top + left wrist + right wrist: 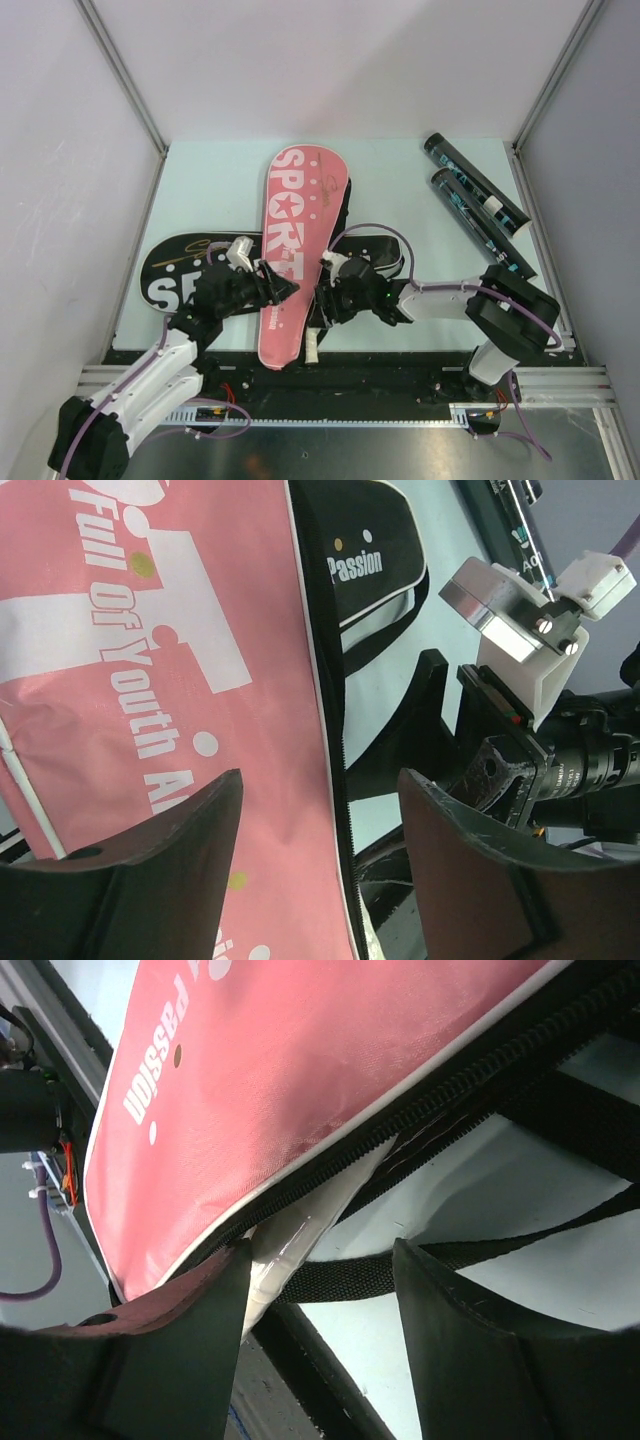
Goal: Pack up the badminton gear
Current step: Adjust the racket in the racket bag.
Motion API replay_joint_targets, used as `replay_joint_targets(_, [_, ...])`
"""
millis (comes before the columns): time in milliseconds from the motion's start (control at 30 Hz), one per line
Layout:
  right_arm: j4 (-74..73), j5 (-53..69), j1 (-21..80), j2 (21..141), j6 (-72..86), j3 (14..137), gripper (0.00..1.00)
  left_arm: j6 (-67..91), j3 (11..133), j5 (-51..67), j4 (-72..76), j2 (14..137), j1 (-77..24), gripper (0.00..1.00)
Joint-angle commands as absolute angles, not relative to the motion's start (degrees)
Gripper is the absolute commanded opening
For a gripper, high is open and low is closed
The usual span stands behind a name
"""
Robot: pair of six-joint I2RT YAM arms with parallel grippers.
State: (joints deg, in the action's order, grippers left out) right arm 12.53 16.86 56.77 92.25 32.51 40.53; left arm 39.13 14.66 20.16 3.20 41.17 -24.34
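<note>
Closing pink racket cover [297, 240]
Spread open, left gripper [320, 780] and right gripper [320, 1255]; limp, slick fabric just ahead, best pinched at zipper seam [480, 1060].

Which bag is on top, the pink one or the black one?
The pink bag. It lies over the black bag, which sticks out on the left.

A racket bag [295, 230] lies mid-table [210, 190], running from 12 to 6 o'clock, overlapping a second racket bag [180, 270] at 9 o'clock. A racket handle [313, 345] sticks out at its 6 o'clock end. At 2 o'clock lies a tube [476, 181], another tube [482, 228] just beside it.
</note>
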Motion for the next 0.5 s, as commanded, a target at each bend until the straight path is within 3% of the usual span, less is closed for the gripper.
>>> replay_joint_targets(0, [8.82,9.44,56.17,88.52,31.55,42.54,0.64,38.68,15.47,22.06,4.04,39.55,-23.91,0.66])
replay_joint_targets(233, [-3.24,0.01,53.35,81.21,39.89,42.54,0.72,37.62,17.22,24.69,4.04,39.81,-23.91,0.61])
replay_joint_targets(333, [-1.33,3.68,49.23,84.10,42.18,42.36,0.72,37.44,18.19,25.13,4.04,40.34,-23.99,0.61])
replay_joint_targets(467, [8.66,8.61,47.64,89.99,44.99,42.28,0.66,37.70,19.33,26.98,3.96,40.78,-24.08,0.61])
